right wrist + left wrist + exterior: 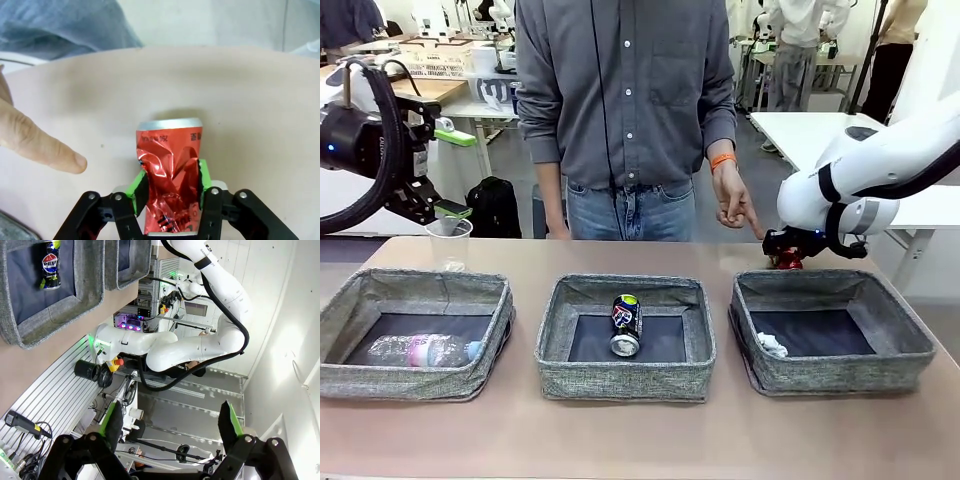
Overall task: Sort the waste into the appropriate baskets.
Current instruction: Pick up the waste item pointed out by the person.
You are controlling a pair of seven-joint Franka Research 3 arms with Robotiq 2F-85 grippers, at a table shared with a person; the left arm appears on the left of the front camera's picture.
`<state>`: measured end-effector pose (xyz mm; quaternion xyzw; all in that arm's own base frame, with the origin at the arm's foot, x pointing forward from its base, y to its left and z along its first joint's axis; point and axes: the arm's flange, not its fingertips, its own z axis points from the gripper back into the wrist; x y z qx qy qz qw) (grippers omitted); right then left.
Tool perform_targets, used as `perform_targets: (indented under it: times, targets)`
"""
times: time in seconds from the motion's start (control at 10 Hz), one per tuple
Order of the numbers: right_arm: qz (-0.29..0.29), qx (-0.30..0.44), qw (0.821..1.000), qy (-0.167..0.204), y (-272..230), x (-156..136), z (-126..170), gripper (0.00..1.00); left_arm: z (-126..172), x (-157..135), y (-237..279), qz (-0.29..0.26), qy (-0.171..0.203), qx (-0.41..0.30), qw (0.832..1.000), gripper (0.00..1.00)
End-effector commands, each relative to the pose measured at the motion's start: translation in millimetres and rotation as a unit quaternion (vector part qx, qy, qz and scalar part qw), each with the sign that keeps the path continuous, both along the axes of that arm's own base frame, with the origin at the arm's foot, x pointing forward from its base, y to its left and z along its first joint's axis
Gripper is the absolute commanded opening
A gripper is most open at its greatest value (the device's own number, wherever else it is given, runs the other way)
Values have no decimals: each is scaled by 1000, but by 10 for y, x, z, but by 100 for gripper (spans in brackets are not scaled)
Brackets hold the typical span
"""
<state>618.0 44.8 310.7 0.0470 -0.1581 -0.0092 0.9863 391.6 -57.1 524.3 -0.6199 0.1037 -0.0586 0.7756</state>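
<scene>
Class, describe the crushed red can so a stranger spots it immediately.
Find the right-hand grey basket, holding a white paper wad. Behind its far left corner, the right gripper is shut on the crushed red can. Unlike the dark can in the middle basket, it is red.

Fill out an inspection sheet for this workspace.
Surface: tan table, no spills seen.
Job's things: bottle in left basket; dark can in middle basket; paper wad in right basket; cup upright behind left basket; red can on table behind right basket.
Clutter: nothing seen.
Grippers: left gripper open, above the cup; right gripper shut on the red can.
Cables: black cable loops behind the left gripper.
Surroundings: person at far side, hand pointing by red can.
</scene>
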Motion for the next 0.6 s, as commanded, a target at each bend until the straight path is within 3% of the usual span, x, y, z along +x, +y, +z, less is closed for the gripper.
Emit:
perform_targets:
  times: [0.0, 0.4, 0.5]
  targets:
    - [-13, -8, 1000, 0, 70, 20, -57, 0, 28, -17, -20, 5, -1, -1, 1000, 97]
    - [-28, -10, 999, -11, 56, -4, -34, 0, 28, -17, -20, 5, -1, -1, 1000, 97]
    - [-53, -9, 998, -30, 45, -42, 57, 0, 28, -17, -20, 5, -1, -1, 1000, 97]
